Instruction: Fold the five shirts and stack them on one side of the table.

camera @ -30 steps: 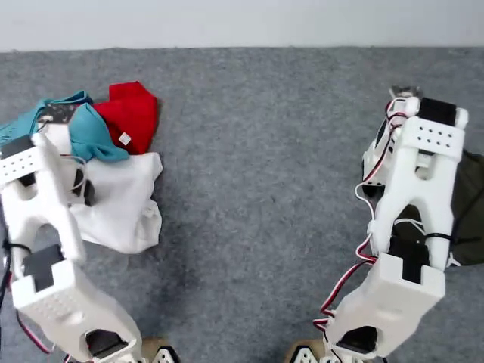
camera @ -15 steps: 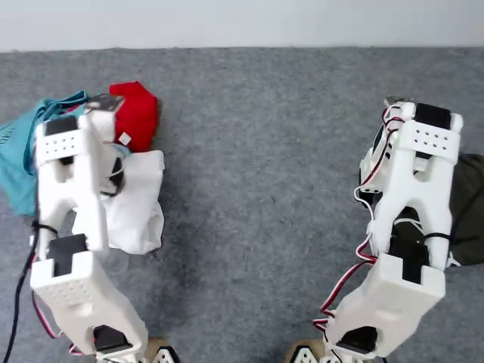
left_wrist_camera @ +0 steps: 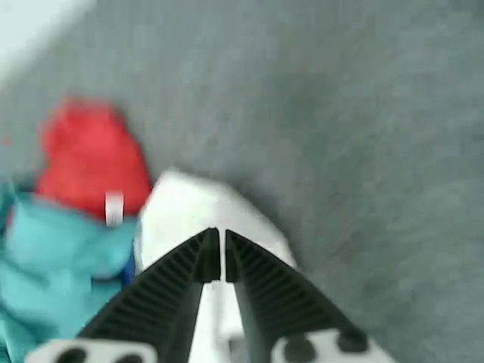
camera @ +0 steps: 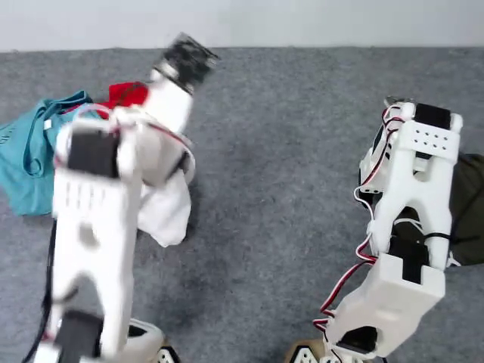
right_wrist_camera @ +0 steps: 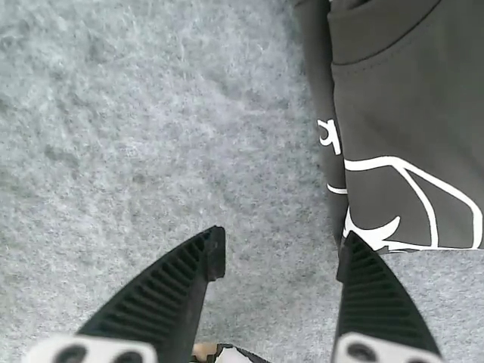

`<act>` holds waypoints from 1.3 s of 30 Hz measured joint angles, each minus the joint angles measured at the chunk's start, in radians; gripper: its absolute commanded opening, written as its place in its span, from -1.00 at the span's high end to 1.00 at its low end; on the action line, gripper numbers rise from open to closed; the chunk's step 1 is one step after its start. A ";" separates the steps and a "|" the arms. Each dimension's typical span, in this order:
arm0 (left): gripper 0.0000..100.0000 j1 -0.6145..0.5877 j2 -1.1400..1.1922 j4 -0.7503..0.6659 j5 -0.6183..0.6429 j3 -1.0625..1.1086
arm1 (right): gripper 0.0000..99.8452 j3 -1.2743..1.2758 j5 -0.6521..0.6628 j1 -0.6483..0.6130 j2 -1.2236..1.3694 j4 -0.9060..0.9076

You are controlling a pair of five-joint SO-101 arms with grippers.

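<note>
My left gripper is shut on a white shirt, which hangs crumpled under the raised left arm as the white shirt in the high view. A red shirt and a teal shirt lie bunched just beyond it; from above, the red shirt and teal shirt sit at the table's far left. My right gripper is open above bare grey surface, beside a dark shirt with a white print. That dark shirt lies at the right edge, partly under the right arm.
The grey felt table surface stretches open between the two arms. A pale wall runs along the far edge. Red and white cables trail down the right arm.
The left arm has swung from the left edge towards the middle and risen high, dragging the white shirt to the right and off the teal one. The right arm has stayed put.
</note>
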 measured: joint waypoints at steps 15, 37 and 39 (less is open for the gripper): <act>0.97 -0.428 -0.212 -0.044 0.000 0.287 | 0.50 -0.005 0.066 -0.126 -0.052 0.000; 0.97 -0.856 -0.212 0.000 0.002 0.603 | 0.23 -0.862 0.123 -1.151 0.384 -0.078; 0.97 -0.858 -0.212 0.000 0.002 0.605 | 0.23 -0.928 0.126 -1.151 0.476 -0.124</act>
